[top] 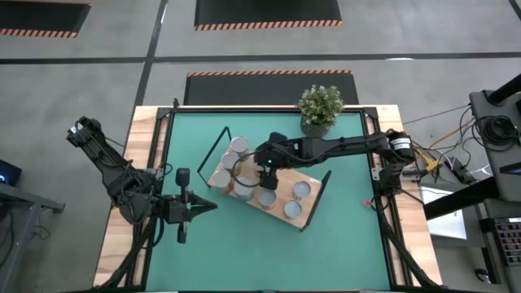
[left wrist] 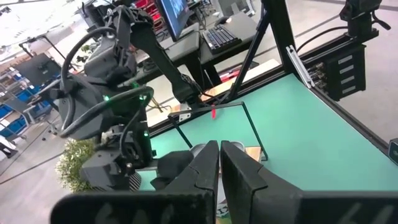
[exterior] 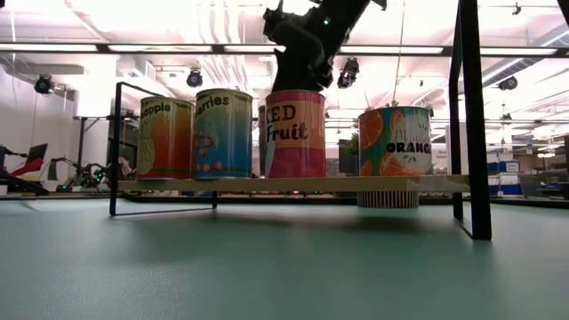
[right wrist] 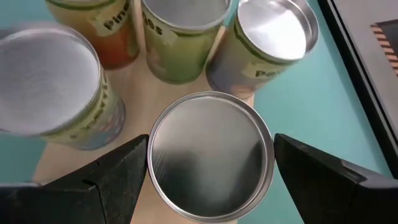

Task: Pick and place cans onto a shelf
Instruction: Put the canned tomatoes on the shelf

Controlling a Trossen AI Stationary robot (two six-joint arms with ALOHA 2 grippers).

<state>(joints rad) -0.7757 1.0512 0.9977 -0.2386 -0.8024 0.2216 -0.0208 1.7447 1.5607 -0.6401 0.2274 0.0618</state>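
On the left edge of the green counter (top: 244, 252) I see my left gripper (top: 200, 207) parked with its fingers together, well apart from the shelf (top: 313, 213). At the middle, the shelf carries the cans (top: 302, 190), and my right gripper (right wrist: 211, 165) hangs over a can behind the front row, fingers spread wide either side of its silver lid, seemingly not clamped.

One camera looks straight down on the table (top: 342, 236). Another sits level with its top, close before the shelf (exterior: 293, 184). The right wrist camera peers down just above the shelf's cans (right wrist: 208, 155).
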